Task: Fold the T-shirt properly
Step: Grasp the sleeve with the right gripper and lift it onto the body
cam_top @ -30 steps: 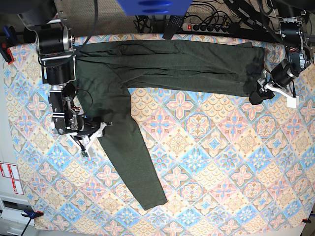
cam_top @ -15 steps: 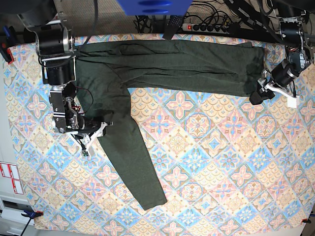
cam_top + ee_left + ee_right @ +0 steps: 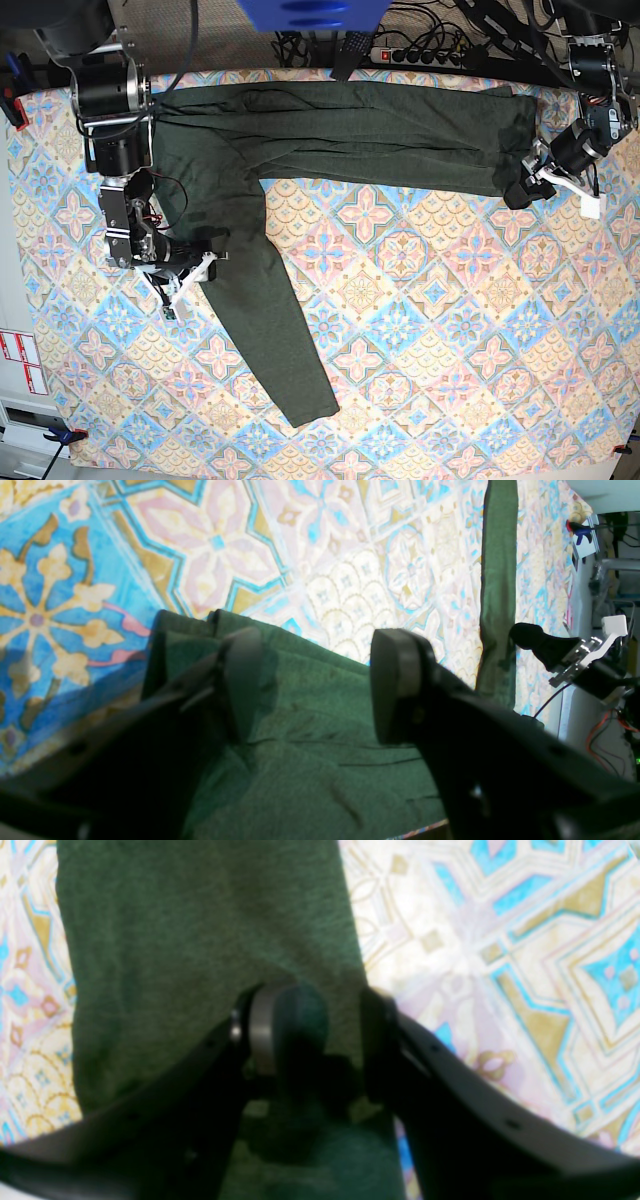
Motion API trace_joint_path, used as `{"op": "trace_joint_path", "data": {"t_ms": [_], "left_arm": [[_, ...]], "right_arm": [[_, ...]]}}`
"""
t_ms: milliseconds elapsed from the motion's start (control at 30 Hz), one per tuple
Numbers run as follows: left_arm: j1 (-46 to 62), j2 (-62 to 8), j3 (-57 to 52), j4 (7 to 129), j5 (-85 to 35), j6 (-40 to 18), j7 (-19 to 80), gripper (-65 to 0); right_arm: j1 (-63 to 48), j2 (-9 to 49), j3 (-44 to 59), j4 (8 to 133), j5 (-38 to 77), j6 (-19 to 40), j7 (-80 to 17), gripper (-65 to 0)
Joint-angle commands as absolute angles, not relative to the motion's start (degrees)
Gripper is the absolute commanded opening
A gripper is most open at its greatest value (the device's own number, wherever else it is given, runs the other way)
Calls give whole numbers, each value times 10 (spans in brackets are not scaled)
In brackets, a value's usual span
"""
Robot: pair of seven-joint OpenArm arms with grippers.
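The T-shirt [image 3: 300,150] lies spread on the patterned surface [image 3: 430,330], soft and limp, likely best pinched at edges: the left tool [image 3: 310,680] hangs spread wide over its hem corner, and the right tool [image 3: 310,1035] straddles a sleeve edge, unclenched.

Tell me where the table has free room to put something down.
Free: the tablecloth right of the hanging sleeve and below the shirt; also its lower left corner. Crowded: the top strip, and both shirt ends, at the right claw and left claw.
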State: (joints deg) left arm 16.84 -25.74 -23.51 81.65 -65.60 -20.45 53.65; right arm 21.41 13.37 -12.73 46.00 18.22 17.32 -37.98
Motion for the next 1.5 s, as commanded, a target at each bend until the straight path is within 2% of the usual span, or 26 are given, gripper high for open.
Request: {"op": "trace_joint_path", "data": {"t_ms": [0,100,167,333,400,633,900,1100,1467], "left_arm": [[165,-269,-240,826,-665,-211,532,-308],[165,-269,-240,826,-665,-211,532,-308],[165,-269,-240,826,-665,-211,532,-308],[166,-269,-240,826,-665,-211,532,-308],[166,-269,-240,826,-665,-211,532,-308],[166,-268,-240,826,-665,-211,531,-308],[166,-268,-240,826,-663,-211,530,-308],[166,-268,-240,826,-662,-211,530,-309],[166,-268,-240,826,-662,-211,529,-309]], "right_arm": [[217,134,-155,456,175,170,-406,-418],[217,134,-243,462,175,170,-406,-424],[217,134,-282,462,175,170,-406,-453],[206,133,-315,463,175,170,-402,-612],[201,133,-315,479,175,170,-402,-650],[161,137,-313,634,177,170,-407,-648],[53,139,-211,826,175,170,-470,-648],[-8,139,-200,960,175,170,-511,-648],[-136,139,-205,1091,175,170,-517,-648]]}}
